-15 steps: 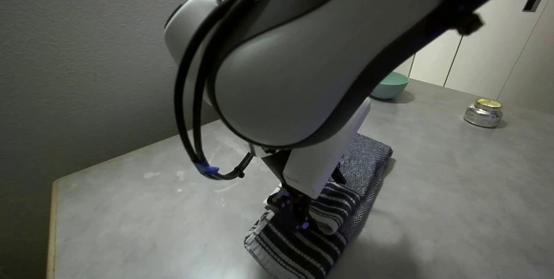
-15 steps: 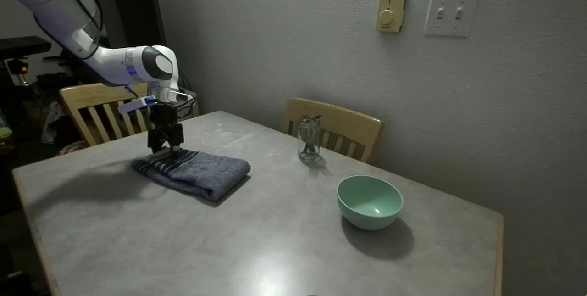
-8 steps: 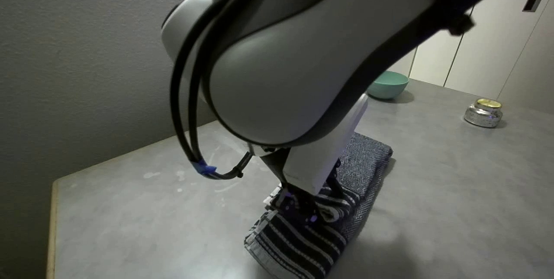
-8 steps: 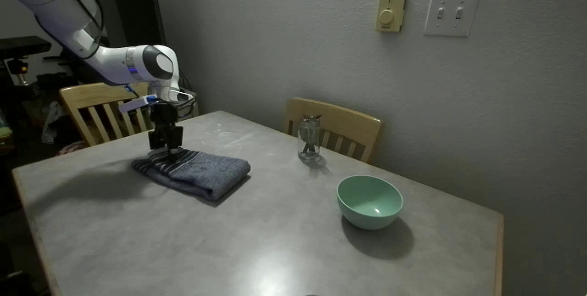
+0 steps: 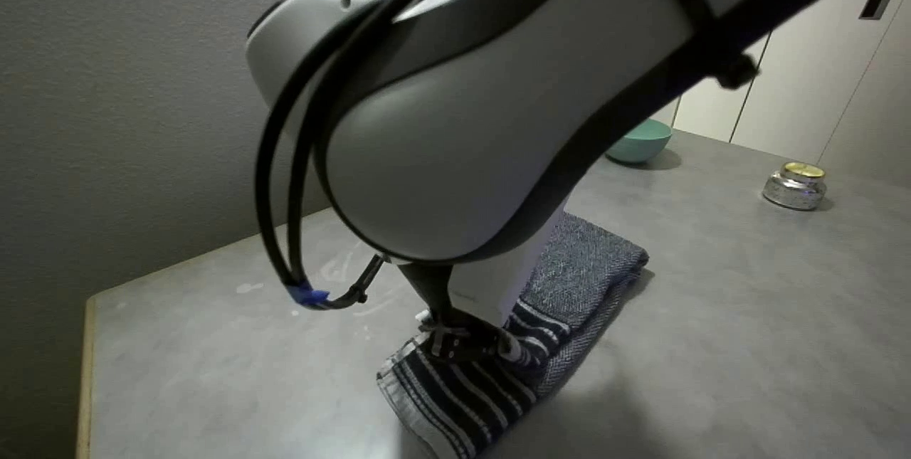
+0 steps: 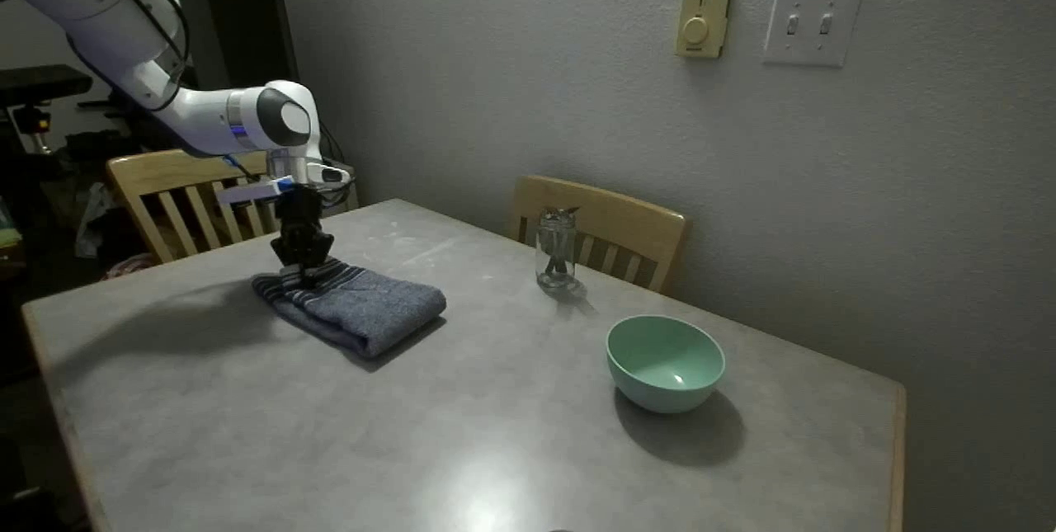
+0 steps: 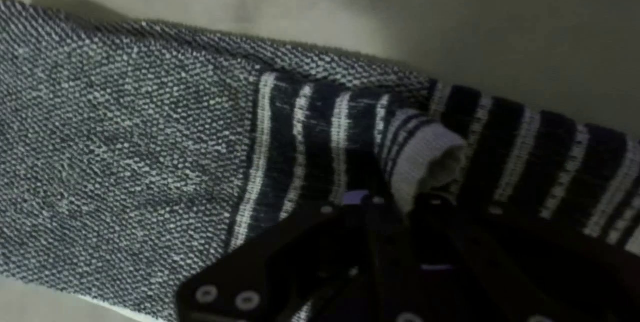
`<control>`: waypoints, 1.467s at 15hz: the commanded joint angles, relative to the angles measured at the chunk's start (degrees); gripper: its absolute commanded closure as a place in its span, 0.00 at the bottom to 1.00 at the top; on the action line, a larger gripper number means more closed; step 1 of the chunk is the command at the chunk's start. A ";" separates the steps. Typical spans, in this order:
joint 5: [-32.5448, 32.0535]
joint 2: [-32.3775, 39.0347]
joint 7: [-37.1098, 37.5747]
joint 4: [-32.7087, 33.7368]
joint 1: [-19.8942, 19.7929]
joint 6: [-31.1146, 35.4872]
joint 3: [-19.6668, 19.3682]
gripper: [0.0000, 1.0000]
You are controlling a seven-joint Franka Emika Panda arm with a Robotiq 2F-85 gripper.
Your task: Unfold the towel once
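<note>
The towel lies folded on the table, dark grey with bands of white stripes at its end. Its upper layer is folded back so that its striped edge stops short of the striped lower layer. My gripper points down over the stripes and is shut on the upper layer's pale hem, which puckers up into the narrow gap between the fingers. Both exterior views show the gripper low on the striped part, with its fingertips mostly hidden by cloth and shadow.
A mint green bowl sits on the table. Near the wall side stands a glass jar of utensils, with a wooden chair behind. A silver jar shows in an exterior view.
The gripper's fingers have come together on the upper layer's edge. The towel's striped end has shifted a little with the gripper, toward the wall, and the hem has bunched up.
</note>
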 commanded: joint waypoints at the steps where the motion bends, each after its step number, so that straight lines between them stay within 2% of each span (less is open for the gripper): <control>1: 0.88 0.01 -3.82 0.28 -1.53 7.46 1.89 0.99; 5: 1.91 -1.59 -6.81 -1.85 -2.76 19.45 2.72 0.98; 12: 5.11 -5.50 -14.23 -8.85 -7.16 31.60 4.80 0.98; 16: 6.44 -9.10 -21.86 -13.98 -10.26 33.63 7.03 0.98; 22: 5.89 -14.85 -28.81 -19.67 -12.59 30.68 7.77 0.98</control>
